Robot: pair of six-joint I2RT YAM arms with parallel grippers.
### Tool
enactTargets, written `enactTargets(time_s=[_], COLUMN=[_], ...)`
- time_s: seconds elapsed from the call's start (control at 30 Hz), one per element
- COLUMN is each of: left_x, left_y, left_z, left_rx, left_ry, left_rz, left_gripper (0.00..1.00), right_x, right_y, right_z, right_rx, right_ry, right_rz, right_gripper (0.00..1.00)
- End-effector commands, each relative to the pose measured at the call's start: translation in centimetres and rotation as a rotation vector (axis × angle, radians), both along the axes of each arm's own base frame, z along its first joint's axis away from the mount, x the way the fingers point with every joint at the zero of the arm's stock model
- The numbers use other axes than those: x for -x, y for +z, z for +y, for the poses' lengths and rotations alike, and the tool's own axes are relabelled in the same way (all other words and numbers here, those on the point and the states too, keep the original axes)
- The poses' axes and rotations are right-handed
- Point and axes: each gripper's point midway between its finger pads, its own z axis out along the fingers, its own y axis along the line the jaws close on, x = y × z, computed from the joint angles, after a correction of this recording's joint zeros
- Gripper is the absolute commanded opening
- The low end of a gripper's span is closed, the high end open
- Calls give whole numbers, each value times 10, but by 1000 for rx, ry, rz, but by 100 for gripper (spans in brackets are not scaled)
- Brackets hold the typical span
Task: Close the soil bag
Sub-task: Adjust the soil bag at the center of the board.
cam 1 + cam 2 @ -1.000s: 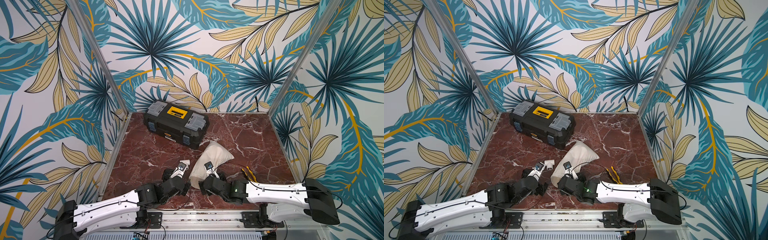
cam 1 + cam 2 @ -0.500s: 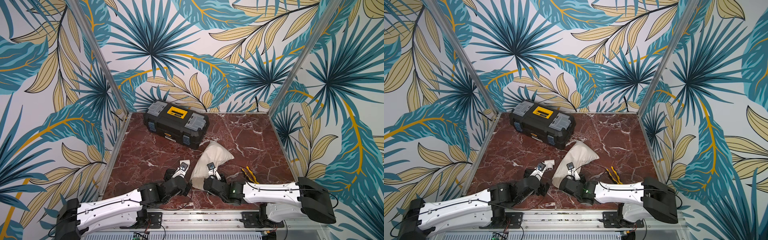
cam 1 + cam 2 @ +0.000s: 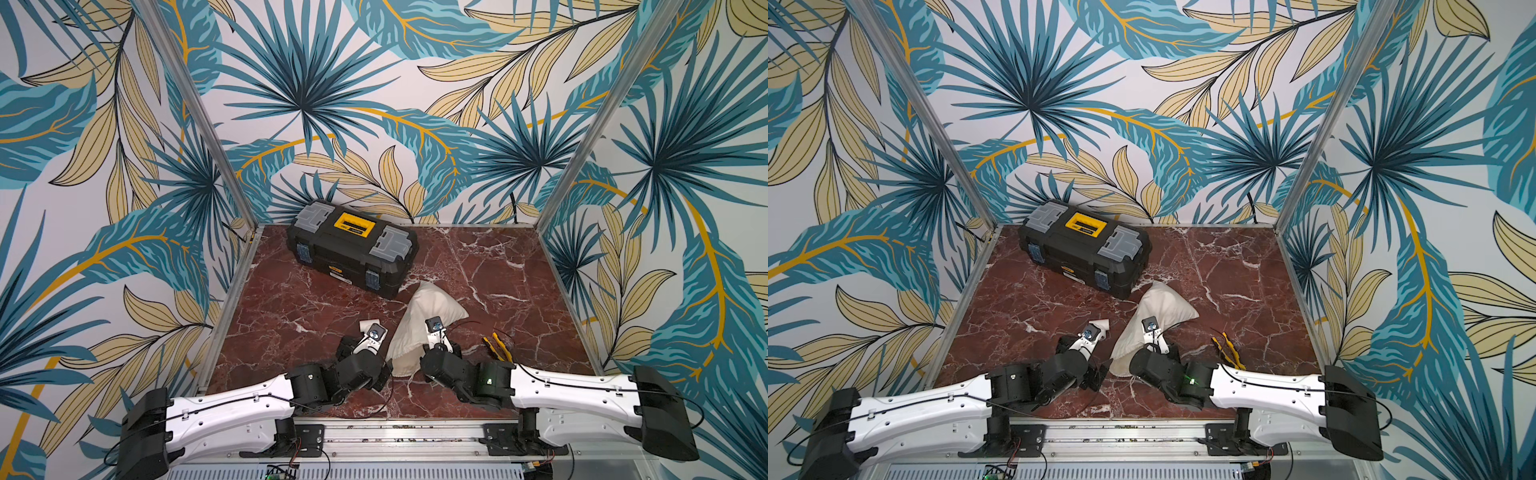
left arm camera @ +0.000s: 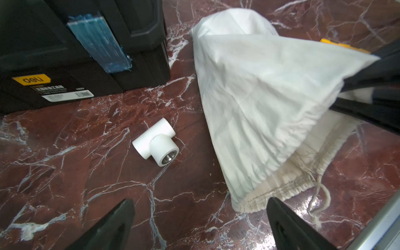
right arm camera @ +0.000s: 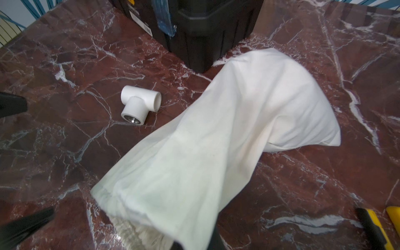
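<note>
Low over the marble tabletop (image 3: 291,307), the right gripper (image 4: 344,93) pinches the lifted mouth hem of the soil bag (image 3: 432,309); the left gripper (image 4: 200,202) hovers alongside, jaws spread, empty.

Cream soil bag (image 5: 227,134) on marble (image 5: 65,151), white pipe tee (image 5: 138,104) near toolbox (image 5: 205,28).

The left arm (image 3: 228,411) and right arm (image 3: 573,395) both lie low and nearly level. They reach inward from the outer sides, so their black wrists stand close together near the middle. Each wrist bends forward, with its gripper tilted downward. The left gripper (image 4: 199,200) has its jaws spread wide and grips nothing. The right gripper (image 4: 339,94), just beside it, has its jaws closed on the gathered rim of the bag (image 4: 259,86) and holds that cloth raised.
</note>
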Motion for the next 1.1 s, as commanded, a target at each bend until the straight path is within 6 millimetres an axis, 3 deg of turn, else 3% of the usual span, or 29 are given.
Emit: enactTargets(time_s=[0.0, 0.17, 0.27, 0.37, 0.47, 0.63, 0.93, 1.07], left_x=[-3, -7, -13, -18, -24, -36, -77, -83], left_y=[35, 62, 85, 111, 131, 142, 142, 146], left_z=[-6, 0, 4, 0, -11, -37, -70, -82], left_rx=[104, 132, 163, 186, 178, 108, 56, 88], left_ry=[-21, -32, -41, -78, -132, -199, -245, -282], left_rz=[-80, -116, -125, -157, -161, -158, -136, -128], left_gripper=[100, 100, 100, 100, 100, 100, 100, 100], right_x=[-19, -43, -57, -72, -86, -97, -99, -98], right_y=[32, 68, 99, 117, 125, 130, 136, 129], right_z=[-8, -11, -8, -6, -4, 1, 11, 13], right_rx=[-1, -41, -54, -57, -64, -79, -110, -102], right_ry=[-6, 27, 54, 74, 86, 129, 195, 207], right_rz=[-60, -115, -163, -189, -196, -197, -188, -172], right_gripper=[0, 0, 0, 0, 0, 0, 0, 0])
